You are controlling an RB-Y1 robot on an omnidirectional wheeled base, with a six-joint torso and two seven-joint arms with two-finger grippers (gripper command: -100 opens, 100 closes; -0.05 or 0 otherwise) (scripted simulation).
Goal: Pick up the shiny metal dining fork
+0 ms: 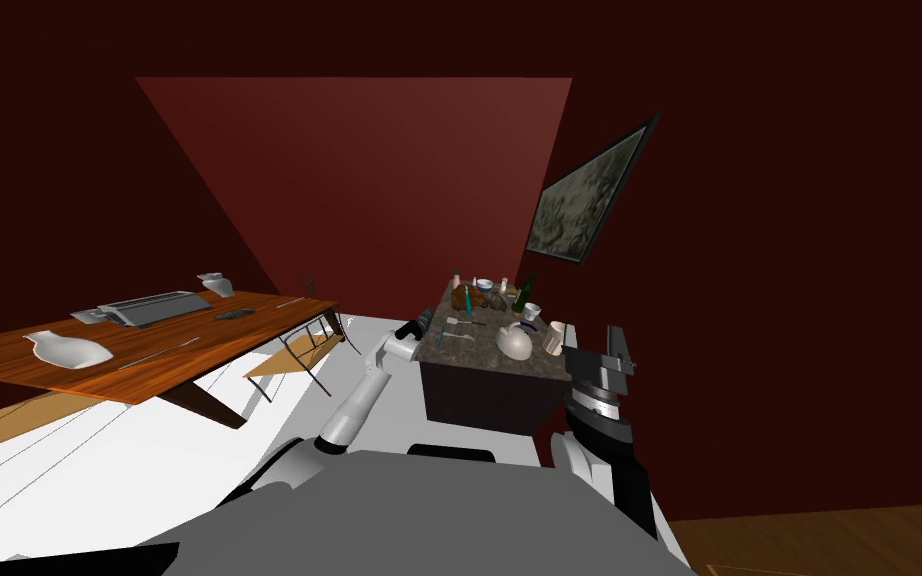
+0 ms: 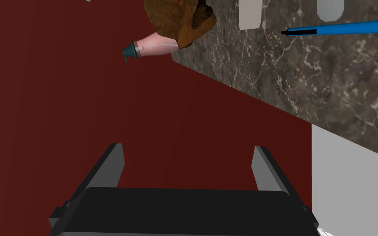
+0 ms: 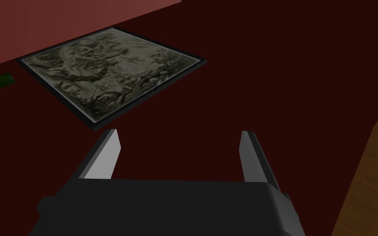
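While the right tool stands open, the left tool hovers open beside the marble table.

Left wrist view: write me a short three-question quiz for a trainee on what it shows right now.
1. True or false: the left pincer is shut on a fork.
2. Multiple choice: the blue rod lies on A) a wooden table, B) the marble top, C) a plate.
3. Fill in: the pink bottle has a ___ cap.
Key: 1 false, it stands open and empty; 2 B; 3 teal.
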